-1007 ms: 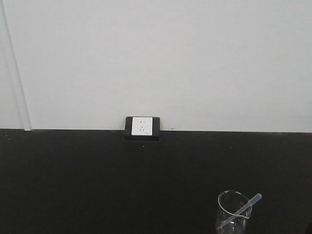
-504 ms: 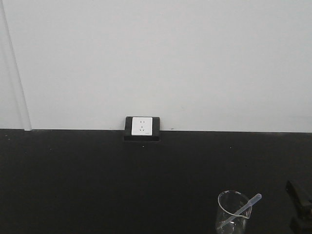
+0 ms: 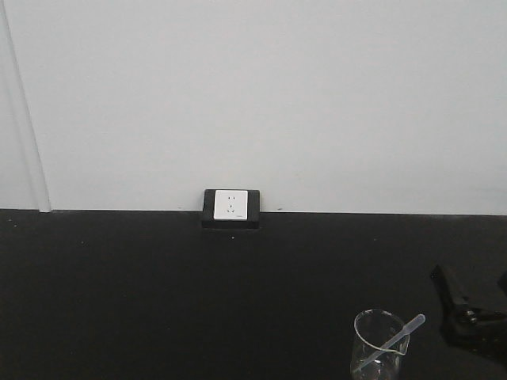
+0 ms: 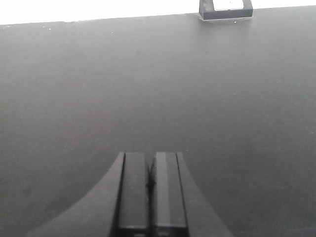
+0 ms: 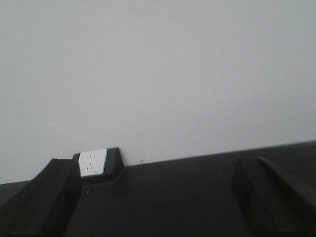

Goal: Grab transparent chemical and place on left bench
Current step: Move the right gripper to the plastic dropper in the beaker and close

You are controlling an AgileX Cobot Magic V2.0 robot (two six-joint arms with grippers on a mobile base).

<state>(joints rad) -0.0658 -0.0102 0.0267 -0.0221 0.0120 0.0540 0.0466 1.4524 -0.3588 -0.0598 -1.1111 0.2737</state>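
The transparent chemical [image 3: 400,334] is a thin clear stick with a rounded tip. It leans in a clear glass beaker [image 3: 372,352] at the bottom right of the black bench [image 3: 158,293], its tip poking out to the upper right. My right gripper [image 3: 463,313] hangs just right of the beaker, apart from it. In the right wrist view it [image 5: 155,207] is open and empty, with neither stick nor beaker showing between its fingers. My left gripper [image 4: 150,163] is shut and empty over bare bench. It does not show in the front view.
A white wall socket in a black housing [image 3: 230,206] sits at the back edge of the bench against the white wall. It also shows in the left wrist view [image 4: 225,7] and the right wrist view [image 5: 92,162].
My right gripper has come into the front view from the lower right and moved up and left towards the beaker. The beaker and stick have not moved.
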